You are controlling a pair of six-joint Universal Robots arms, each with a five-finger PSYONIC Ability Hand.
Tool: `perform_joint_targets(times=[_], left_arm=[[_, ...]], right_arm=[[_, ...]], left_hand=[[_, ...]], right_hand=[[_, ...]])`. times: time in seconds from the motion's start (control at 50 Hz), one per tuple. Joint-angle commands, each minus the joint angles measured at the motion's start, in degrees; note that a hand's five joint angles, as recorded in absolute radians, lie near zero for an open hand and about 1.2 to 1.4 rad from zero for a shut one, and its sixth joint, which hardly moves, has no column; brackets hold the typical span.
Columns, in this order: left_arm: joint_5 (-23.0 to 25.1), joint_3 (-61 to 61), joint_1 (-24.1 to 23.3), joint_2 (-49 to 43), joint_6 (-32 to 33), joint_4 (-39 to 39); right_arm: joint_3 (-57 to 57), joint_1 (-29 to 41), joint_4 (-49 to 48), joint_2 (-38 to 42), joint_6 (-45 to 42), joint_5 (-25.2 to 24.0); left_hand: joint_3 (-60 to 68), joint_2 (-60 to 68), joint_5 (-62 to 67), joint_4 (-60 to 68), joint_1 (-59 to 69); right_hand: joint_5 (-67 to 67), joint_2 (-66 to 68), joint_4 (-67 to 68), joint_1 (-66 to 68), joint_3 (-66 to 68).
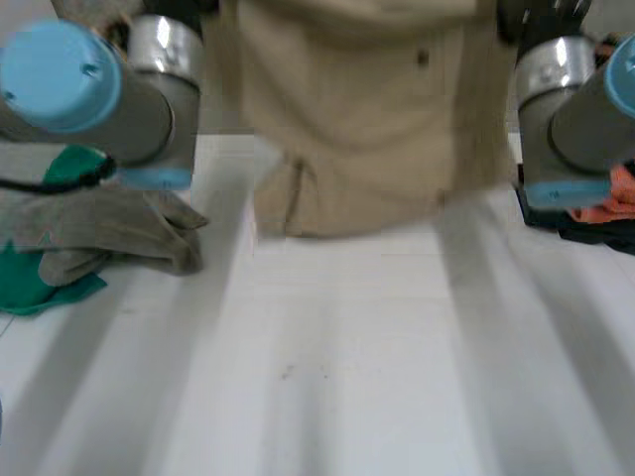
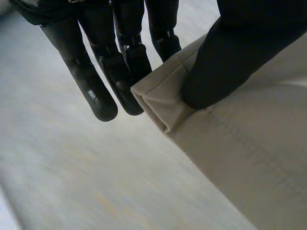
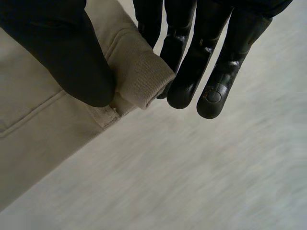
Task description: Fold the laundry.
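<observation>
A beige garment (image 1: 367, 119) hangs between my two arms above the far part of the white table (image 1: 347, 377), its lower edge just over the tabletop. My left hand (image 2: 230, 52) pinches one corner of the beige garment (image 2: 249, 153) between thumb and fingers (image 2: 103, 91). My right hand (image 3: 62, 52) pinches the other corner, where the beige garment's (image 3: 43, 139) thick hem is folded over, against its fingers (image 3: 192, 72).
A grey-olive cloth (image 1: 109, 233) lies on a green cloth (image 1: 40, 283) at the table's left side. An orange cloth (image 1: 615, 198) sits on something dark at the right edge. My grey arms with light-blue caps (image 1: 60, 74) stand at both upper corners.
</observation>
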Motion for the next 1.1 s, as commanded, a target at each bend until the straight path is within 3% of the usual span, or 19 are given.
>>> perform_joint_targets(times=[0.02,0.16,0.24,0.4,0.56,0.66,0.76,0.88,0.98,1.04,1.06,1.1], left_arm=[[-0.01,-1.63,0.37,6.48,-6.61,3.82],[-0.01,-17.35,-0.16,13.07,-7.59,1.53],[0.6,-31.83,-0.6,17.55,-7.85,1.35],[0.34,-49.44,-3.32,17.12,-7.59,-1.63],[0.07,-57.53,-5.96,16.24,-7.32,-15.85],[-2.29,-61.48,-6.84,23.42,-7.94,-27.53],[-3.53,-65.88,-7.19,30.03,-7.5,-34.14],[-3.18,-70.19,-8.24,37.15,-7.32,-43.28],[-2.39,-71.34,-13.5,39.97,-8.2,-52.59],[-2.47,-71.08,-16.06,40.32,-8.2,-54.28],[-2.74,-70.55,-16.94,40.67,-8.2,-54.46],[-2.74,-69.76,-17.12,41.37,-8.12,-54.46]], right_arm=[[-6.9,0.45,-1.97,0.89,0.41,-0.34],[-4.01,0.54,0.93,0.18,2.78,-0.43],[2.31,0.36,8.4,0.8,2.87,-0.6],[14.97,0.45,13.68,5.28,2.52,-2.45],[22.97,-0.07,24.3,5.46,2.25,-3.94],[30.25,-0.07,32.38,-1.81,2.25,-4.65],[36.86,-0.25,36.53,-10.88,0.68,-4.56],[44.84,-0.51,43.63,-18.52,-8.79,-4.47],[49.17,-2.18,48.92,-21.0,-14.0,-4.21],[51.45,-2.97,49.45,-21.7,-14.45,-4.47],[51.98,-3.06,49.28,-21.88,-14.36,-4.47],[52.77,-3.24,48.84,-21.88,-14.36,-4.73]], left_hand=[[11.71,11.32,13.22,11.24,14.84],[11.71,11.32,13.22,11.24,14.84],[11.71,11.32,13.22,11.24,14.84],[11.71,11.32,13.22,11.24,14.84],[11.71,11.32,13.22,11.24,14.84],[11.71,11.32,13.22,11.24,14.84],[11.71,11.32,13.22,11.24,14.84],[11.71,11.32,13.22,11.24,14.84],[11.71,11.32,13.22,11.24,14.84],[11.71,11.32,13.22,11.24,14.84],[4.24,3.85,5.75,3.77,7.37],[-25.95,-26.34,-24.44,-26.41,-22.81]], right_hand=[[14.35,12.89,11.89,25.29,11.49],[14.35,12.89,11.89,25.29,11.49],[14.35,12.89,11.89,25.29,11.49],[14.35,12.89,11.89,25.29,11.49],[14.35,12.89,11.89,25.29,11.49],[14.35,12.89,11.89,25.29,11.49],[14.35,12.89,11.89,25.29,11.49],[14.35,12.89,11.89,25.29,11.49],[14.35,12.89,11.89,25.29,11.49],[14.35,12.89,11.89,25.29,11.49],[14.35,12.89,11.89,25.29,11.49],[14.35,12.89,11.89,25.29,11.49]])
